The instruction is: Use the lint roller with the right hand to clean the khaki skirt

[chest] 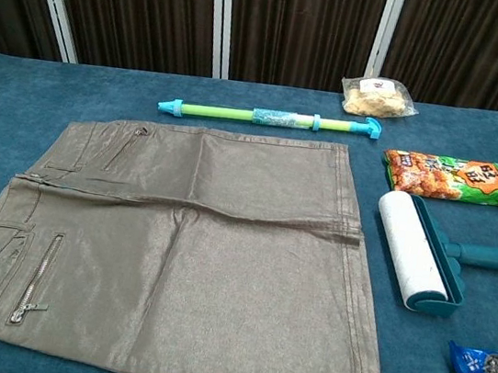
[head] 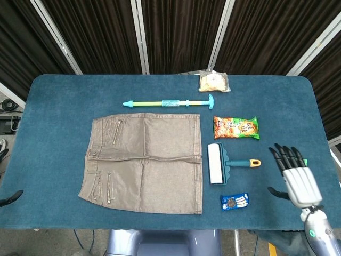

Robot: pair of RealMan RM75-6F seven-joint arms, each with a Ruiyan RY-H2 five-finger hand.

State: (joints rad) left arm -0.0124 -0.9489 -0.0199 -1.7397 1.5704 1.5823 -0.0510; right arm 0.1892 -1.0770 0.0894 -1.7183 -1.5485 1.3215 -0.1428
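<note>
Lint roller (head: 218, 164): laid on the surface just beside the khaki skirt (head: 143, 163), handle pointed toward the right hand (head: 294, 176).
Right hand: raised near the handle, fingers spread, nothing held.
Left hand: barely shown; raised and open.
Risk: cookie packet (head: 235, 201) may be knocked if the handle is approached low.

Looks like a robot test lab or studio: blue felt-covered table (head: 58, 106) ringed by dark pleated curtains (head: 176, 32) on metal frame poles (head: 139, 34), cables on the floor (head: 8, 114) at left, assorted props laid out neatly.
</note>
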